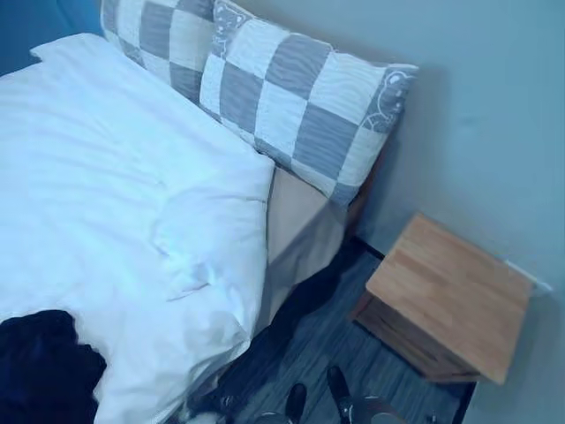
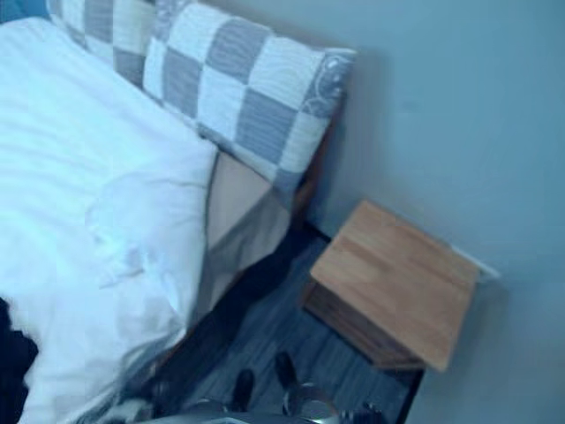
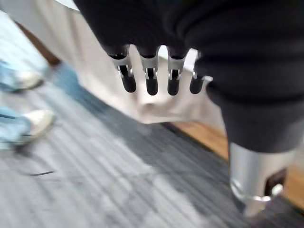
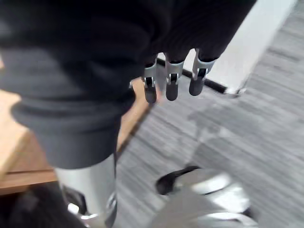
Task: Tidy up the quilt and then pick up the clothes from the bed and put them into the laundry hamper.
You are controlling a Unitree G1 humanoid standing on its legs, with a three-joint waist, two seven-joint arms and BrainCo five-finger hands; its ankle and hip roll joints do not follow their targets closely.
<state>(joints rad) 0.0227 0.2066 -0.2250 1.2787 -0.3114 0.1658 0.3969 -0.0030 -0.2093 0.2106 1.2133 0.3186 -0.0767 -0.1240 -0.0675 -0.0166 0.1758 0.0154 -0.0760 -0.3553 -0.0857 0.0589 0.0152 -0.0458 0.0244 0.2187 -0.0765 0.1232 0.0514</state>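
a wooden nightstand (image 1: 446, 299) stands on grey floor (image 1: 309, 353) against the pale wall (image 1: 477, 106).

One bed (image 1: 300, 221) stands against the wall, and on it lies one white quilt (image 1: 115, 203). Two checked grey-and-white pillows lean at its head: one (image 1: 300, 106) nearer the bed's edge, the other (image 1: 159, 35) further along and partly cut off by the frame. One dark garment (image 1: 40, 367) lies on the quilt at the lower corner of the head view. One wooden bedside cabinet (image 1: 446, 296) stands on the floor beside the bed. Two light shoes (image 3: 33, 121) of a person show in the left wrist view, one of them by the bed's skirt.
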